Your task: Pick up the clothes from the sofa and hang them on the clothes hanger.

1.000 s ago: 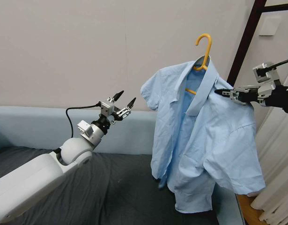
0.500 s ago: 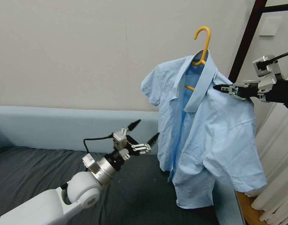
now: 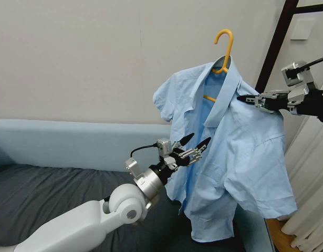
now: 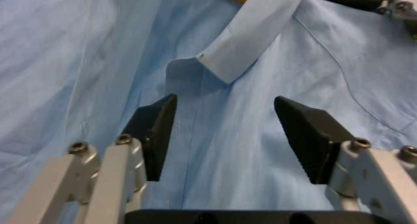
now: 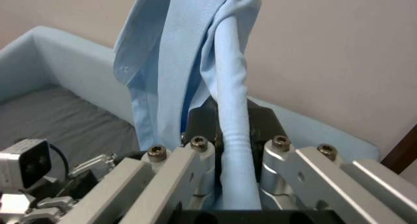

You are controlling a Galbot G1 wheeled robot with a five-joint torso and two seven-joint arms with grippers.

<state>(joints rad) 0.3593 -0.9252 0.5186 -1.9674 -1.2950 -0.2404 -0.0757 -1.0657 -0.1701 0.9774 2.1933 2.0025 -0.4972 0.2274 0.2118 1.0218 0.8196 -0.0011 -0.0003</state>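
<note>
While aloft, shirt (image 3: 245,157) within right end effector (image 3: 241,98).

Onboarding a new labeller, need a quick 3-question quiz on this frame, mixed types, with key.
1. True or false: the left gripper is shut on the shirt.
2. Where does the right gripper hold the shirt? A: at the bottom hem. B: at the shoulder beside the collar. C: at a sleeve cuff.
3. Fill in: the shirt is draped on a ____ hanger.

Key
1. False: it is open, in front of the shirt's front.
2. B: it is shut on the fabric at the shoulder.
3. Yellow.
</note>
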